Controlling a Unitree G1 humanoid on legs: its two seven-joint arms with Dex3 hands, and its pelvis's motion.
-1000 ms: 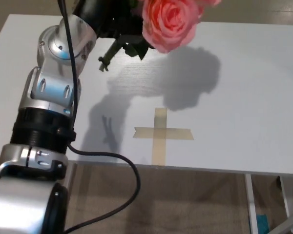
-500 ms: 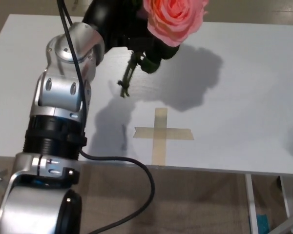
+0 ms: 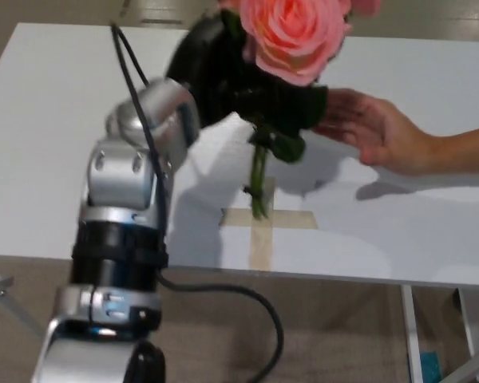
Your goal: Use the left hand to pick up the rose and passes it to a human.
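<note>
Head view: left hand (image 3: 251, 92) clenched round the pink rose (image 3: 295, 36), held above the white table (image 3: 56, 120), stem hanging toward 6 o'clock over the tape cross (image 3: 263, 223). Person's hand (image 3: 371, 128) at 3 o'clock, fingertips by the robot hand. Right hand unseen.

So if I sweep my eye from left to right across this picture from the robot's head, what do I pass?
The silver left arm → the black left hand gripping the stem → the pink rose held above the table → a person's hand reaching in from the right.
</note>
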